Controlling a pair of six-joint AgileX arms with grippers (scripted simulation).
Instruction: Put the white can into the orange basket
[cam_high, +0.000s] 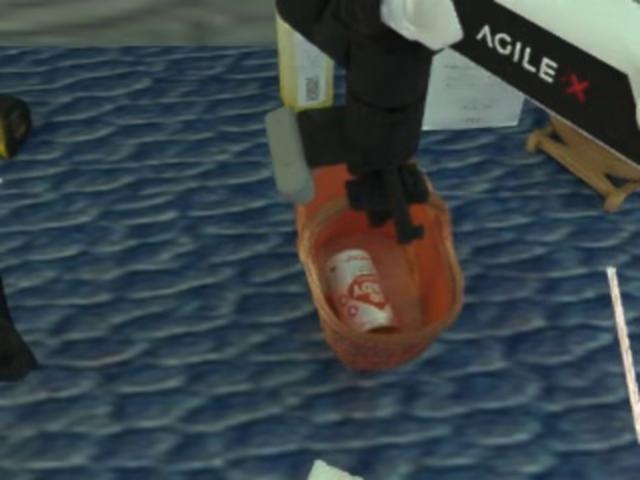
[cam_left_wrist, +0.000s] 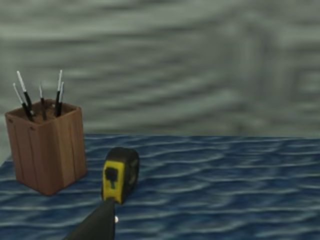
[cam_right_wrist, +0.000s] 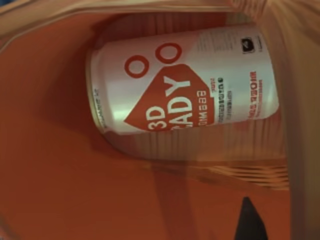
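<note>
White can (cam_high: 361, 290) lettered "3D", in orange basket (cam_high: 447, 290), "AGILE X" arm (cam_high: 530, 55) above

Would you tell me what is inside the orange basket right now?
The white can lies on its side inside the orange basket. The right gripper covers the basket's far end, so that part is hidden.

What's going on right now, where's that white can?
Right pincer over the orange basket, empty. White can on its side inside. Left arm parked at table's left. Nothing in the way.

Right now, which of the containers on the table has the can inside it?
The orange basket: the white can lies on its side inside it, below the right end effector. The wooden box holds only pens.
</note>
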